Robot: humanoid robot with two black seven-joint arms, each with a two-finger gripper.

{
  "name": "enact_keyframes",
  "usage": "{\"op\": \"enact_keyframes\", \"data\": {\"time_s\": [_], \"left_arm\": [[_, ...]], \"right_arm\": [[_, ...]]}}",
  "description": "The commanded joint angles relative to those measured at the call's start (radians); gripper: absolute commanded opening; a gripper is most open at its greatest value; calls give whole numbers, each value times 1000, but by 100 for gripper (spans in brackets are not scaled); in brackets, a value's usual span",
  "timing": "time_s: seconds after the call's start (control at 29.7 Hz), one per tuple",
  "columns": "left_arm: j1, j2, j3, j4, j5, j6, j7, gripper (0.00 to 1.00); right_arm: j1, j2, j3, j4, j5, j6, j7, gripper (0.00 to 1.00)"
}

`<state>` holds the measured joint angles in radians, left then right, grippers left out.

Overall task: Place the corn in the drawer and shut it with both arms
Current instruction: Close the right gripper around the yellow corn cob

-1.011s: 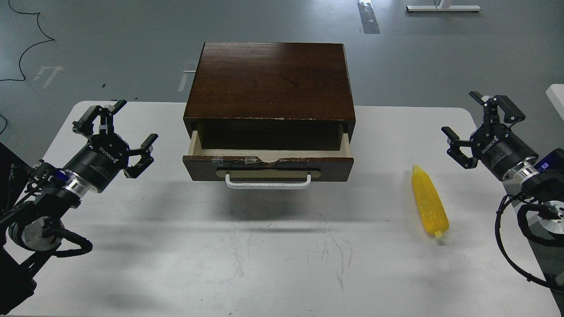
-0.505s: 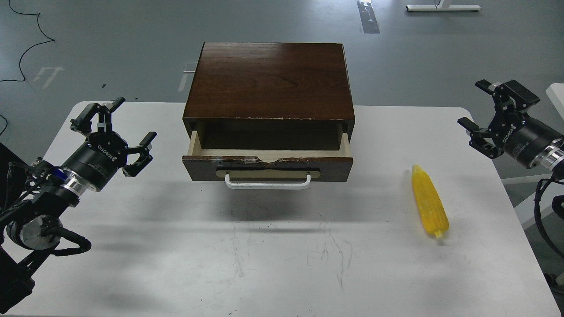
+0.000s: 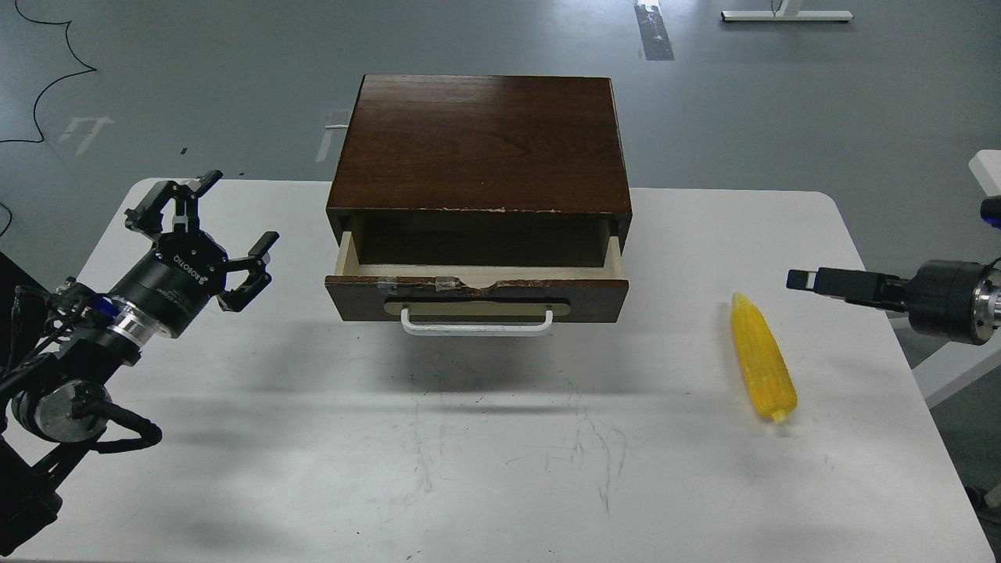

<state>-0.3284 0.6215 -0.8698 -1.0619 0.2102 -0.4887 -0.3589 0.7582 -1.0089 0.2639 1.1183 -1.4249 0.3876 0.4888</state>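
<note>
White table (image 3: 469, 469), corn (image 3: 762, 361) near right edge

One camera only, mounted at my head, looking forward and steeply down from above. It takes in the whole white table (image 3: 485, 469) at middling range, near edge at the bottom of the frame, far edge and grey floor (image 3: 195, 78) beyond at the top. The wooden cabinet (image 3: 481, 141) sits centre, its front facing me. My left arm (image 3: 86, 344) enters from the left border, my right arm (image 3: 950, 301) from the right. No second view overlaps it.
</note>
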Motion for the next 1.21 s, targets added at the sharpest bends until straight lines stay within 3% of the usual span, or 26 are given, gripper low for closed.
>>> {"op": "enact_keyframes", "data": {"time_s": [0.0, 0.54, 0.98, 1.11, 1.15, 1.18], "left_arm": [[0, 1, 0, 0, 0, 0, 0, 100], [0, 11, -3, 0, 0, 0, 0, 100], [0, 7, -3, 0, 0, 0, 0, 100], [0, 7, -3, 0, 0, 0, 0, 100], [0, 7, -3, 0, 0, 0, 0, 100], [0, 7, -3, 0, 0, 0, 0, 100]], "right_arm": [[-4, 7, -54, -3, -6, -36, 0, 100], [1, 179, -115, -126, 3, -56, 0, 96], [4, 201, -166, -170, 4, -56, 0, 81], [4, 202, -167, -170, 7, -56, 0, 65], [4, 202, -167, -170, 9, -56, 0, 53], [4, 202, -167, -170, 9, -56, 0, 48]]}}
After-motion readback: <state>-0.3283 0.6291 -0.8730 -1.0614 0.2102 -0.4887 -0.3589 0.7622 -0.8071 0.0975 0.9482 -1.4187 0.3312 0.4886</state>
